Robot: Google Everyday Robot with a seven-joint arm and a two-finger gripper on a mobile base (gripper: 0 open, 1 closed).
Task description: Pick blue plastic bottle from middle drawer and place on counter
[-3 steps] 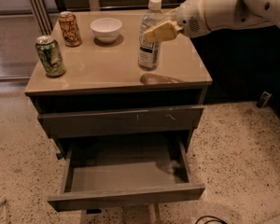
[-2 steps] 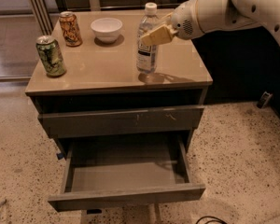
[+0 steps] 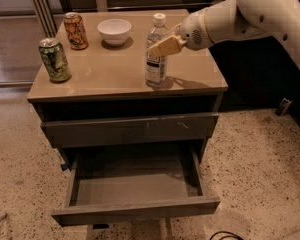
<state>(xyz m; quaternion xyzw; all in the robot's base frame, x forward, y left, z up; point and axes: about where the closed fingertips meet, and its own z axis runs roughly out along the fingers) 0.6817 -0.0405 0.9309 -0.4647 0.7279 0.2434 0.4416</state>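
Observation:
The blue plastic bottle (image 3: 155,70), clear with a white cap and a dark-banded label, stands upright with its base on or just above the counter (image 3: 105,71), right of centre. My gripper (image 3: 163,46) reaches in from the right on a white arm and is shut on the bottle's upper body, with one tan finger (image 3: 166,46) across its front. The middle drawer (image 3: 135,211) is pulled out below, and its inside holds nothing.
A green can (image 3: 54,59) stands at the counter's left edge. An orange can (image 3: 75,30) and a white bowl (image 3: 114,31) stand at the back. A shut drawer front with pale scratches (image 3: 130,130) sits above the open drawer. Speckled floor (image 3: 260,174) surrounds the cabinet.
My gripper has carried the bottle down and slightly left, bringing its base lower towards the counter. The cans, bowl and drawer have not moved.

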